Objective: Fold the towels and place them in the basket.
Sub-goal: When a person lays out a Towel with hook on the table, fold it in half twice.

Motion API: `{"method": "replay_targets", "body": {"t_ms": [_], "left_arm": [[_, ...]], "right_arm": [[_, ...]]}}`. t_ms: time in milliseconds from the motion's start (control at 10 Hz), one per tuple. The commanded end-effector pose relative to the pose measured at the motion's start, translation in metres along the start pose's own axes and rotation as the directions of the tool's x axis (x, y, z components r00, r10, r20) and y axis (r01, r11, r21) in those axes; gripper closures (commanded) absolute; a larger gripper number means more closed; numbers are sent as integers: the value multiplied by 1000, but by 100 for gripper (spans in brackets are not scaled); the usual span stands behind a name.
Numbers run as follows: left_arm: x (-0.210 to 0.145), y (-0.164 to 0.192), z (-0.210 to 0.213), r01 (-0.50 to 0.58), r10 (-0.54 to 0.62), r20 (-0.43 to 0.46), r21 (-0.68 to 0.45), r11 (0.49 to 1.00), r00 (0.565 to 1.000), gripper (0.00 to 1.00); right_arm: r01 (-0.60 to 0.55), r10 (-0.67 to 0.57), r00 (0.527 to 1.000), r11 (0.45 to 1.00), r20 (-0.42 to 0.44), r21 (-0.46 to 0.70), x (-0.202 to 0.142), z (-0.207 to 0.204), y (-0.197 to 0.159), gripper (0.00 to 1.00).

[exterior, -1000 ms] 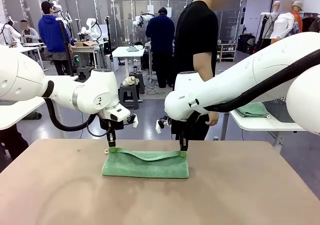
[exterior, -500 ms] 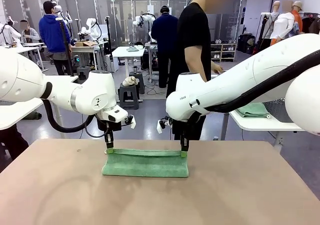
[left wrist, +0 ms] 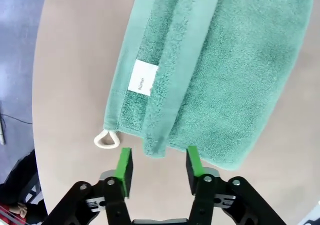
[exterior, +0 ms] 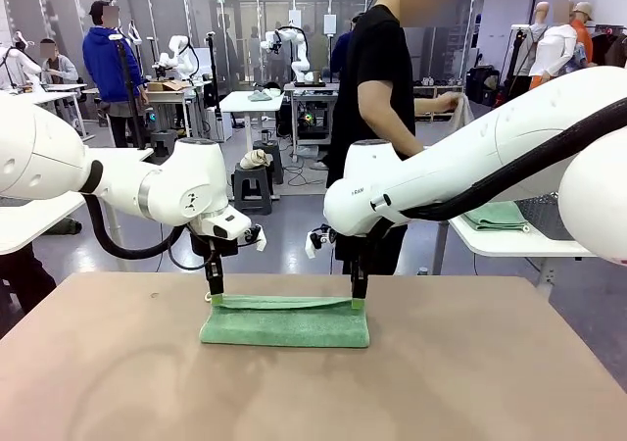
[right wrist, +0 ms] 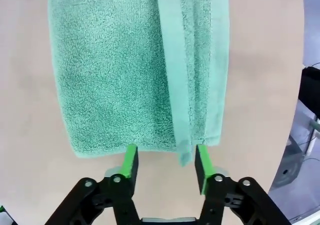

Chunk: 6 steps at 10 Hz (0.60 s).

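Green towel (exterior: 284, 325) lies folded into a long strip, flat on the tabletop (exterior: 118, 363), centre of the front view, slightly left of middle. Left end effector (exterior: 215, 294) sits at the strip's upper-left corner and right end effector (exterior: 358, 297) at the upper-right corner, both pointing down.

Left wrist view: left end effector (left wrist: 159, 166) jaws are apart, with the towel's folded edge just between the pad tips and not pinched. Loop tag (left wrist: 106, 140) lies on the tabletop just left of the pads. White label (left wrist: 142, 79) faces up on the lower layer.

Right wrist view: right end effector (right wrist: 166, 166) is also spread, with the hem strip poking between the pads and nothing clamped.

Person (exterior: 382, 98) stands upper centre in the front view, turned sideways.
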State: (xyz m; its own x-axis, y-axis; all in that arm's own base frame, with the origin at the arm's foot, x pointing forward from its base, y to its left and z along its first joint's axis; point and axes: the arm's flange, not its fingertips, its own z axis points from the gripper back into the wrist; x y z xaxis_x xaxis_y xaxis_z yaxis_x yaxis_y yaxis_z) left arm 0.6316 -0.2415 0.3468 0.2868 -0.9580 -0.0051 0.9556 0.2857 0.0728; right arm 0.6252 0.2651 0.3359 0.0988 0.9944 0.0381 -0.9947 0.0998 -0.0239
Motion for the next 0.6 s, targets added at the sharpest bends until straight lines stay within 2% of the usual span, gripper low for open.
{"method": "replay_targets", "body": {"t_ms": [0, 100, 200, 300, 500], "left_arm": [[-4, 2, 2, -58, 58, 7, 78, 995, 998, 19], [-9, 0, 7, -75, 71, 35, 105, 992, 997, 16], [-16, -2, 14, -73, 67, 63, 92, 993, 996, 0], [-28, -5, 26, -67, 60, 94, 79, 995, 994, 15], [-74, -26, 70, 35, -36, 125, 12, 999, 991, 15]], "right_arm": [[18, -17, 1000, 999, 19, -51, -3, 1, -1, 19], [32, -30, 999, 997, 27, -72, -5, 3, 0, 13], [41, -38, 999, 997, 37, -70, -9, 7, 4, 0], [48, -44, 998, 996, 51, -78, -17, 16, 11, 0], [102, -102, 994, 995, 34, 9, -48, 53, 43, 0]]}}
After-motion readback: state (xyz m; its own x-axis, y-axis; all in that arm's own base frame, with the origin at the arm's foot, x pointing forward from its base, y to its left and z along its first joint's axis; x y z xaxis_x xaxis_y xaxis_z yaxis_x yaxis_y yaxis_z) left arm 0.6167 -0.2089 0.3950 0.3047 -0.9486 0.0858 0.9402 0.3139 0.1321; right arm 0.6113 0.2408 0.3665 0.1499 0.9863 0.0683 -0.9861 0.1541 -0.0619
